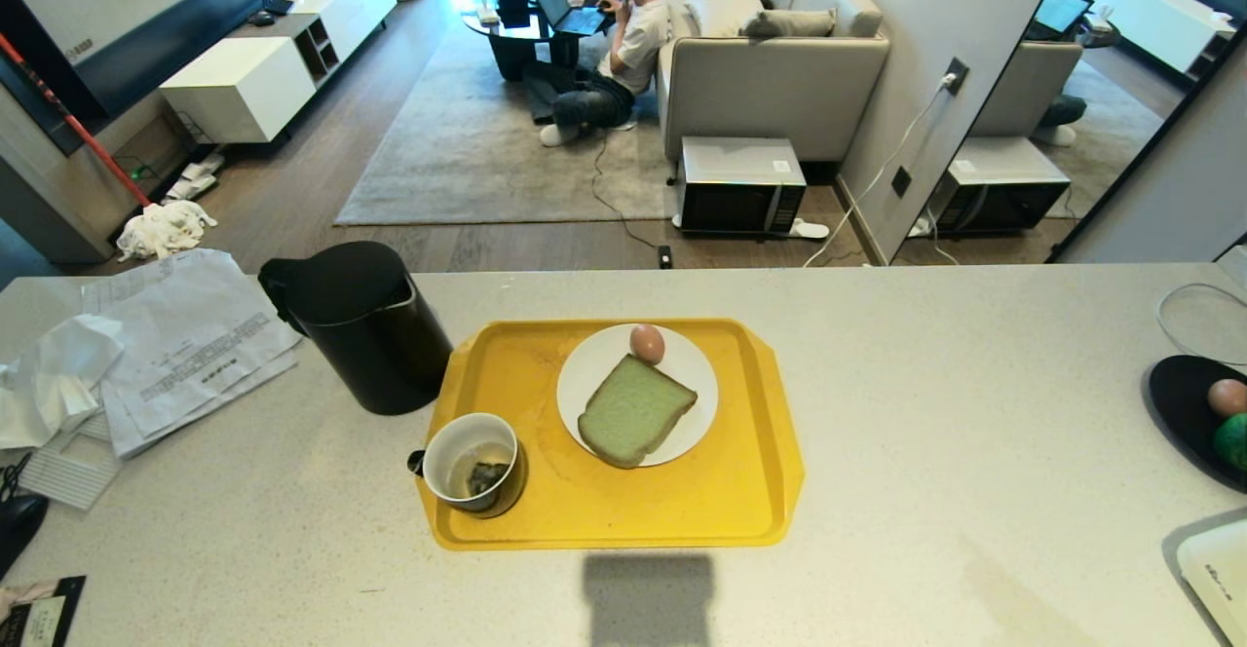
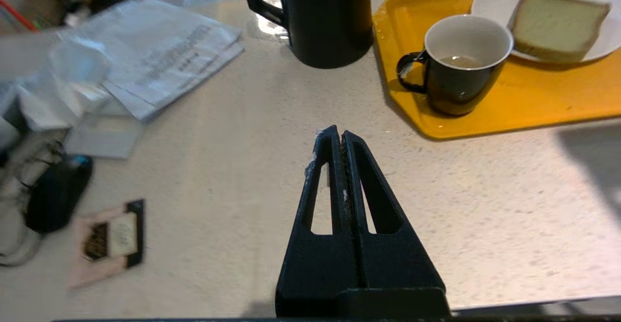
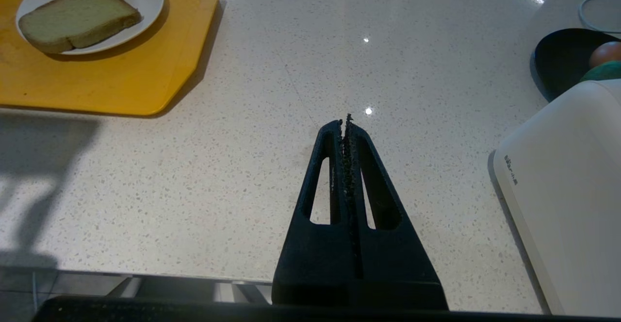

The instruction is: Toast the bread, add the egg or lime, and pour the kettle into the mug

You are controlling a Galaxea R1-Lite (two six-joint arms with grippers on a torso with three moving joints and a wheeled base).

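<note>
Yellow plastic tray (image 1: 740, 506) at the middle of the pale speckled stone surface (image 1: 925, 413) in the head view, gathering the finished servings in one place. On it a round white plate (image 1: 594, 360) bearing the thick pale green bread slice with tan crust (image 1: 635, 409), lying flat, and the small pinkish-brown egg (image 1: 647, 343) touching its far edge. Short glossy black mug with white inside (image 1: 474, 462) on the tray's near left corner, something dark and wet at its bottom, too murky to name. Tall matte black kettle (image 1: 362, 325) just off the tray's left edge, near the mug, handy for pouring. Black dish (image 1: 1184, 413) at the far right, cut by the frame, holding a second egg and the round dark-green lime (image 1: 1233, 440). Judged nearly complete. Neither arm visible here.

Left wrist view: left gripper (image 2: 338, 133) low over bare surface, near the tray's corner, jaws pressed together, holding nothing. Kettle top cut off; egg barely showing at the frame edge; crumpled papers (image 2: 160, 55) blurred.

Right wrist view: right gripper (image 3: 345, 123) over open surface between tray and a white appliance (image 3: 567, 191), jaws closed and empty. Appliance only partly in frame, kind not clear; lime mostly hidden behind it.
</note>
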